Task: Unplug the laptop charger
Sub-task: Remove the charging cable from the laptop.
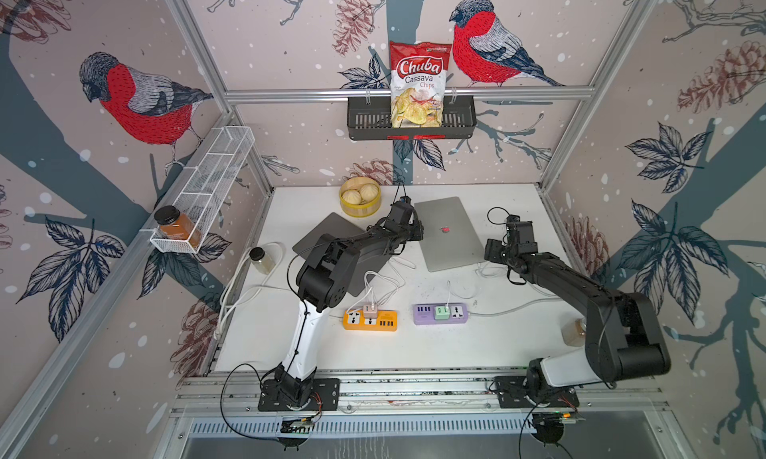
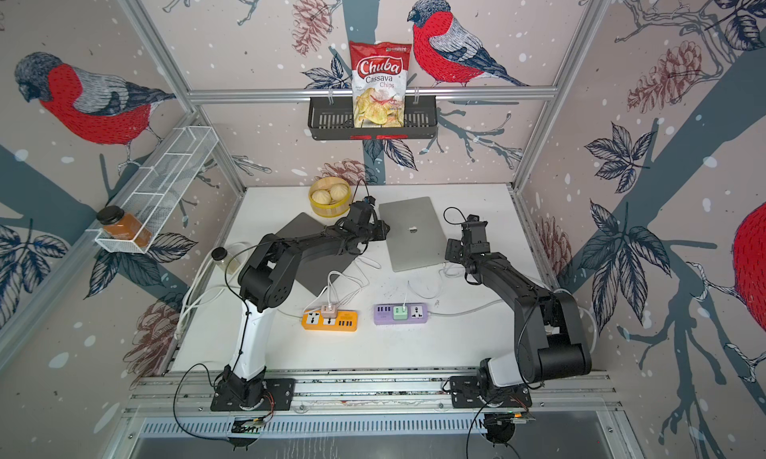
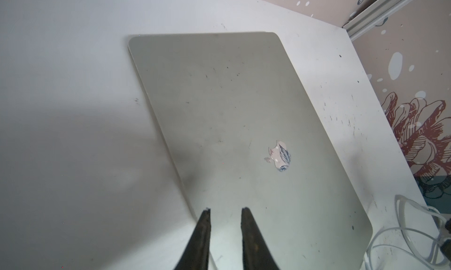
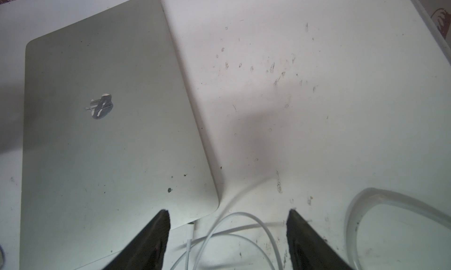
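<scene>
The silver laptop point(image 1: 449, 234) lies closed on the white table point(image 1: 476, 345), just right of centre in both top views, its long sides running toward the back wall; a dark grey laptop point(image 1: 321, 239) lies to its left, partly hidden under the left arm. The left gripper point(image 3: 225, 209) sits over the silver laptop's left edge (the side that faces the dark one); its fingers point(image 3: 202, 232) stand close together with only a narrow slot between the tips, and they grip nothing; the lid's edge passes beneath that slot. The right gripper point(image 4: 228, 210) hangs over the laptop's near right corner, jaws spread wide and empty; between its fingers point(image 4: 153, 234) a loop of the white charger cable point(image 4: 235, 213) lies on the table, touched by neither finger; the cable's white plug point(image 4: 189, 235) meets the laptop's near edge just beside that corner, though whether it is fully seated cannot be told. In the top views a thin white lead rises from the green adapter point(image 1: 442, 311) toward that corner; the adapter is plugged into the purple power strip point(image 1: 422, 315), lower centre of the frame; an orange power strip point(image 1: 370, 321) lies near it on the left, the two apart.
</scene>
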`<state>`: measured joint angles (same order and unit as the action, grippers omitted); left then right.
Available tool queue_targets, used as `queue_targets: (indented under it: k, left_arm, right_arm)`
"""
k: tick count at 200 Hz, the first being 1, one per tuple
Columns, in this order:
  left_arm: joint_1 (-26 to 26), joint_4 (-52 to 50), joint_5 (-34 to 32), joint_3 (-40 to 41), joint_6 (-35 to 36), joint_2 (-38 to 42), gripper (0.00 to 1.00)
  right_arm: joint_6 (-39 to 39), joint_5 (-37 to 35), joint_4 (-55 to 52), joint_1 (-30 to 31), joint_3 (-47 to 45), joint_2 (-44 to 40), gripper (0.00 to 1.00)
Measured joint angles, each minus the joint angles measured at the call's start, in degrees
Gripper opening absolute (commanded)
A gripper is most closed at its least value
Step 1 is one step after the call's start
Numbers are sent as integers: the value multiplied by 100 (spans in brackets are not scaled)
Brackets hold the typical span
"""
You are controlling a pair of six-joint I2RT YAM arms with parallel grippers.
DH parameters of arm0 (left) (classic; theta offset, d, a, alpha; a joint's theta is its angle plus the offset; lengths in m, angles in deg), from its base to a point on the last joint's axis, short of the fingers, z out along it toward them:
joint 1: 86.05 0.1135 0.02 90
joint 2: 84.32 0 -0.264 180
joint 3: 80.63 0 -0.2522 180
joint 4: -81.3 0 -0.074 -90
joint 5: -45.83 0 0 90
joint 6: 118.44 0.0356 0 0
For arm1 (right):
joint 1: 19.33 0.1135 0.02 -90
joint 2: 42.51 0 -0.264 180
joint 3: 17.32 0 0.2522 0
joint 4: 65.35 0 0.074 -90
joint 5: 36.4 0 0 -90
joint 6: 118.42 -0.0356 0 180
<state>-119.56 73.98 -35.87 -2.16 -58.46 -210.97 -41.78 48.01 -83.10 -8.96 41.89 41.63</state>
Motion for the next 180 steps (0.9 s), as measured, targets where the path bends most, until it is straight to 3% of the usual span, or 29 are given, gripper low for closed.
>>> queue_targets:
  k: [73,120,180]
  left_arm:
    - [-72,-549,-267,-98,-168,-247,26]
    - [-96,-514,-404,-55,-302,-258,26]
    - [-101,-352,-433,-31,-402,-310,26]
  right_arm:
    - [22,13,-55,127,31,356,68]
    - [127,-4,-76,249,205,629,53]
    - [142,-72,-133,525,317,857,47]
